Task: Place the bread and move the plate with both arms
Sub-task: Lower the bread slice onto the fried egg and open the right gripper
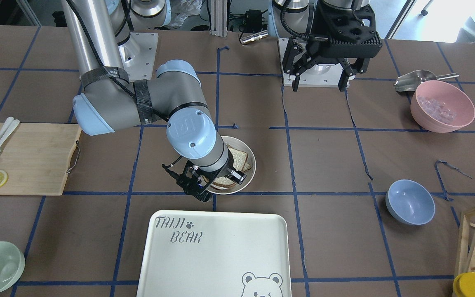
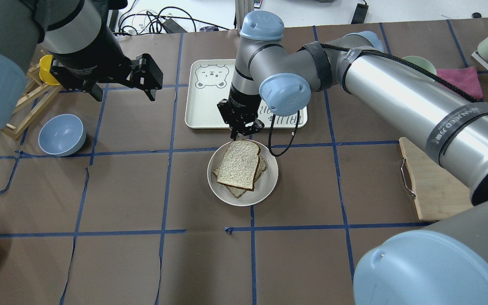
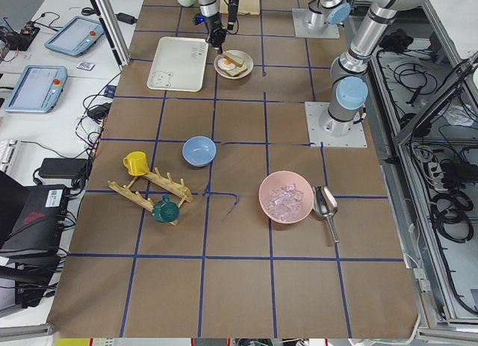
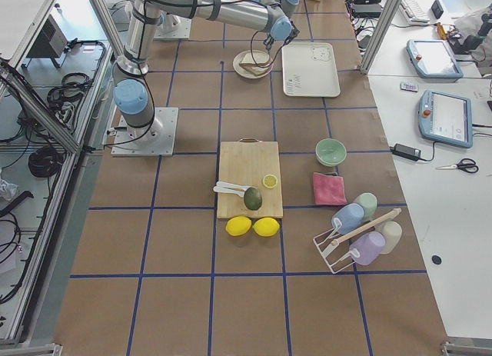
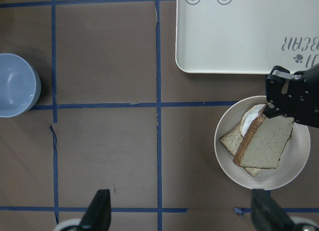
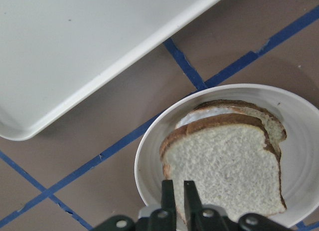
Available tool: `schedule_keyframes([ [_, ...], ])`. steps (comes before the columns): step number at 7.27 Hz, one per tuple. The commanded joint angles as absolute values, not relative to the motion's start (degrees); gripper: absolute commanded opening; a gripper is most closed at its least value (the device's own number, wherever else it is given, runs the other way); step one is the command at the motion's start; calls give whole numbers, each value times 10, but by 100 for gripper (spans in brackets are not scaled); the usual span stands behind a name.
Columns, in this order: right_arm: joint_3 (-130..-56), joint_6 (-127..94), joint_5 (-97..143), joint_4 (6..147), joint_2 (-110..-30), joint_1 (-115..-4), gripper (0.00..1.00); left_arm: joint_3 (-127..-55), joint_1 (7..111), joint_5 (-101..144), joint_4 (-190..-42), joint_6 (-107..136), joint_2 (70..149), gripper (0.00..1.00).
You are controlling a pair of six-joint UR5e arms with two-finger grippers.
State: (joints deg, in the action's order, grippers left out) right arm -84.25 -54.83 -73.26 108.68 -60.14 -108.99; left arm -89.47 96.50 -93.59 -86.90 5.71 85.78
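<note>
The plain bread slice (image 2: 239, 165) leans tilted on a slice topped with fried egg (image 6: 219, 113) inside the round off-white plate (image 2: 269, 186) at the table's middle. My right gripper (image 2: 242, 134) points down at the slice's far edge, next to the plate's rim, and is shut on that edge. In the right wrist view the fingers (image 6: 172, 196) pinch the crust of the bread (image 6: 224, 166). My left gripper (image 2: 117, 84) hangs open and empty, high above the table to the left, well away from the plate (image 5: 299, 166).
The bear-printed tray (image 2: 201, 114) lies just beyond the plate. A blue bowl (image 2: 62, 134) and a wooden mug rack (image 2: 28, 106) stand to the left. A cutting board (image 2: 430, 182) lies to the right. A pink bowl (image 1: 441, 105) and a scoop are near the left arm's base.
</note>
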Motion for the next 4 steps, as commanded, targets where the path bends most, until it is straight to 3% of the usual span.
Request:
schedule_keyframes([
  [1, -841, -548, -734, 1102, -606, -1090, 57, -895, 965, -936, -869, 57, 858, 100],
  [4, -845, -445, -812, 1091, -651, -1070, 64, -895, 964, -937, -870, 57, 858, 100],
])
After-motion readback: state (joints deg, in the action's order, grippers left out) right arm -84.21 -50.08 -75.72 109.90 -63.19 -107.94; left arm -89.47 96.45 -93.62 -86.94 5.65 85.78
